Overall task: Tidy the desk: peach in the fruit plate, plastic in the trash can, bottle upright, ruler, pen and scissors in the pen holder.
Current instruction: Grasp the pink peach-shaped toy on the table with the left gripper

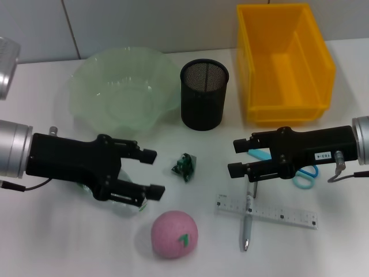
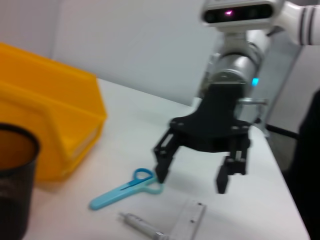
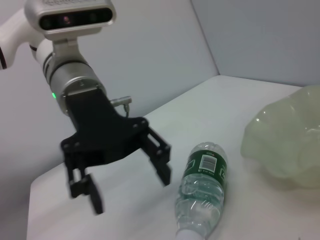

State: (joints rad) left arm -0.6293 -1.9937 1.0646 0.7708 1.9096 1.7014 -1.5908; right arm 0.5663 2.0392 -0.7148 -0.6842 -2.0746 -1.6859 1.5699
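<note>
You can see a see-through, wavy green fruit plate (image 1: 124,92) that looks like shiny plastic. The pen holder (image 1: 204,94) is black wire mesh. The trash can (image 1: 285,60) is smooth yellow plastic. The peach (image 1: 174,234) looks soft and matt pink. The ruler (image 1: 268,212) is clear plastic. The bottle (image 3: 201,187) is clear and shiny.

On the table (image 1: 52,242), the fruit plate (image 1: 124,89) sits at the back left, the pen holder (image 1: 204,94) just to its right, and the bin (image 1: 283,62) at the back right. A scrap of plastic (image 1: 185,167) lies in front of the pen holder, with the peach (image 1: 174,234) nearer still at the front. The bottle (image 3: 202,186) lies on its side to the left, under the left gripper (image 1: 151,173). To the right, the pen (image 1: 248,222) lies across the ruler (image 1: 267,212), and the scissors (image 1: 302,175) lie behind them, under the right gripper (image 1: 237,157).
</note>
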